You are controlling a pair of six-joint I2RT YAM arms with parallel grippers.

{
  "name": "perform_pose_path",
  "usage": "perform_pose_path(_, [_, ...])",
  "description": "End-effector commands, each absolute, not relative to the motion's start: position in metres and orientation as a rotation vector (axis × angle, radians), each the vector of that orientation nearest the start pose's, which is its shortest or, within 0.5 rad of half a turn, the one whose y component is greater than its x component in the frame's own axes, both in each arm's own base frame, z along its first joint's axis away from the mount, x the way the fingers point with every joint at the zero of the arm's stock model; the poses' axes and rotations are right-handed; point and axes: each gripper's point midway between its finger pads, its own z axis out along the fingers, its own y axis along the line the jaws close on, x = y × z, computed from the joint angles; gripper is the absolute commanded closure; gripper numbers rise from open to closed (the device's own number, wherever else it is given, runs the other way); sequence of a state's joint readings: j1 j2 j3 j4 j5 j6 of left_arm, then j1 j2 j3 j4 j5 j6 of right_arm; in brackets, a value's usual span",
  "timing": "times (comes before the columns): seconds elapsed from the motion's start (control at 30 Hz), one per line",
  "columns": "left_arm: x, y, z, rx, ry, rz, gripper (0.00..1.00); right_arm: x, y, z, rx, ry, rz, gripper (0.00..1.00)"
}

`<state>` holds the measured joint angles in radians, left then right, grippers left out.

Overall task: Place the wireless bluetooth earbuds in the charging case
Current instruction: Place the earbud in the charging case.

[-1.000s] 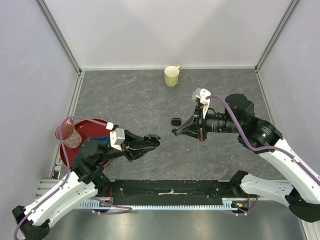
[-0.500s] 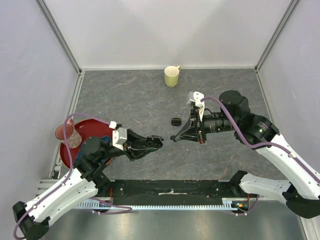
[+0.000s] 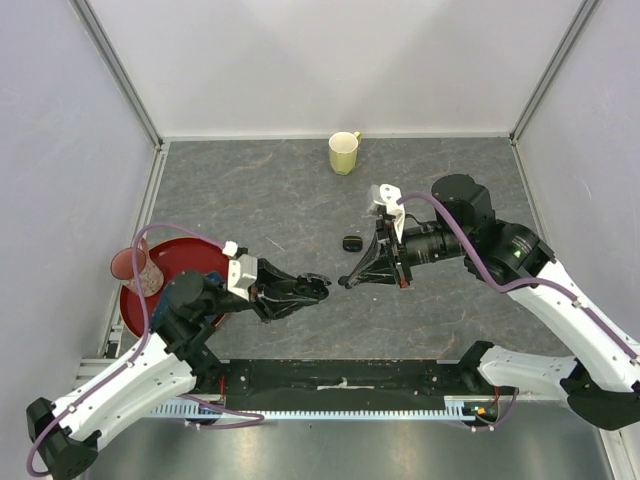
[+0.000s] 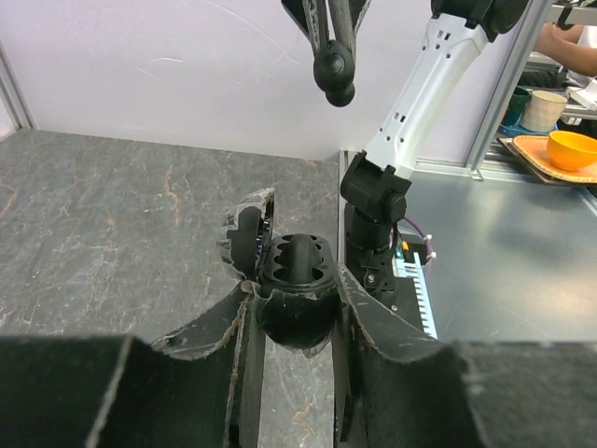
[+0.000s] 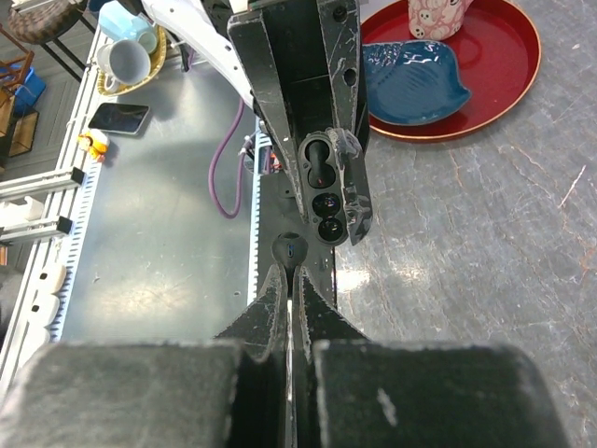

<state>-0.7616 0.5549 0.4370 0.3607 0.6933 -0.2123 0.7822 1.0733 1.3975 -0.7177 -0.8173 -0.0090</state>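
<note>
The left end effector (image 3: 318,288) clamps the open charging case (image 4: 298,263), while the right end effector (image 5: 290,278) pinches a black earbud (image 5: 290,249) near it.

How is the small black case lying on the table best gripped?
Probably from straight above, jaws closing across its narrower width: the case lies flat and low on the table, longer from left to right in the top view.

The left arm (image 3: 150,365) stretches rightward from its base, and the left pincer (image 3: 316,288) is clamped on the open charging case (image 4: 297,280). The right arm (image 3: 560,300) bends at the elbow with its forearm level. The right pincer (image 3: 346,281) points leftward, pinched on an earbud (image 5: 289,248), tip just right of the left pincer.
</note>
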Motion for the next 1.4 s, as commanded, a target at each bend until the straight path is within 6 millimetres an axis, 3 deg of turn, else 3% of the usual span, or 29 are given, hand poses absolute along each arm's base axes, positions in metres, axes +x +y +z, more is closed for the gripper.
perform_pose_path(0.0, [0.093, -0.262, 0.322, 0.991, 1.052, -1.287, 0.98, 0.096, 0.282, 0.38, -1.336, 1.528, 1.303, 1.0])
perform_pose_path(0.67, [0.09, -0.266, 0.32, 1.015, 1.057, -1.325, 0.98, 0.105, 0.321, 0.352, -1.385, 1.612, 1.236, 1.0])
perform_pose_path(1.37, [0.087, -0.265, 0.328, 0.988, 1.008, -1.347, 0.98, 0.102, 0.325, 0.339, -1.421, 1.645, 1.205, 1.0])
